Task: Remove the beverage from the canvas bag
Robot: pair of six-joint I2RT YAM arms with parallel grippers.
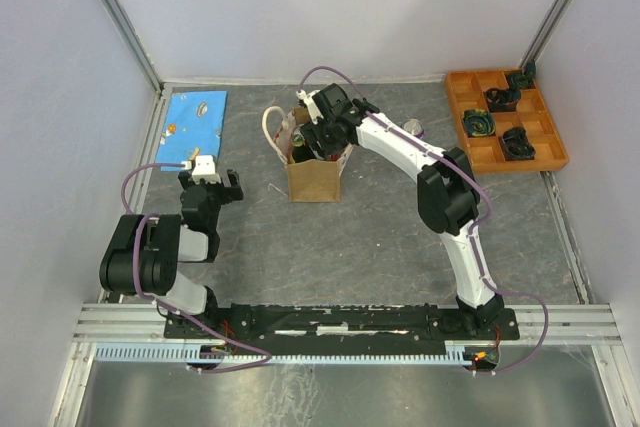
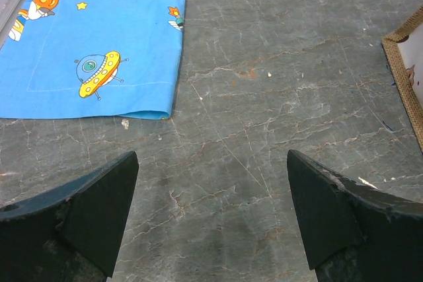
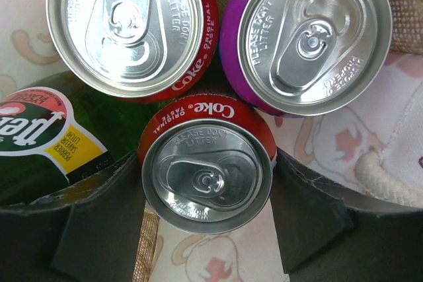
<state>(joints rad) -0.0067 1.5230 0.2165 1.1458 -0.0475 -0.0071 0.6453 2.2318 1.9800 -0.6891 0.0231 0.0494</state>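
Right pincer (image 3: 206,189) astride the near Coke can (image 3: 207,179) — inside the canvas bag (image 1: 312,179)

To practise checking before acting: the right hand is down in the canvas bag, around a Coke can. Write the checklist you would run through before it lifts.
1. Right hand straddles one Coke can: ok.
2. Fingers gripping that can firmly: cannot tell.
3. Room around it: not ok; second Coke can, purple can and green bottle crowd close.
4. White rope handle outside the fingers: ok.
5. Canvas bag upright: ok.
6. Left hand open, apart from the bag: ok.
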